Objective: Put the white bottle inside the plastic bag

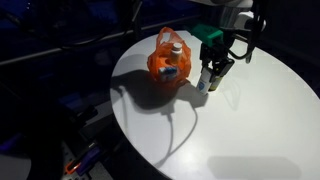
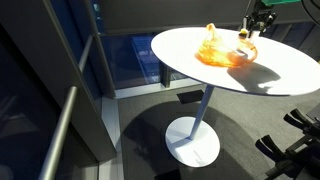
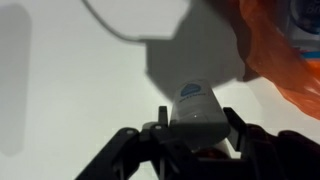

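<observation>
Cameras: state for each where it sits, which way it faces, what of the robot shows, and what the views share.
Exterior view: high beside the round white table, looking down at the orange plastic bag; the gripper shows.
Exterior view: farther off and high, looking down at table and pedestal; the gripper shows small.
Wrist view: on the wrist, looking down past the gripper closing on the white bottle.
Shared: table and bag appear in all three.

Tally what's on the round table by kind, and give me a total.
Plastic bags: 1, the orange plastic bag.
Bottles: 4, the white bottle between the jaws, a dark bottle beside it, and a white-capped bottle and a blue-labelled bottle showing inside the bag.
Total: 5 visible; the bag may hide more.
</observation>
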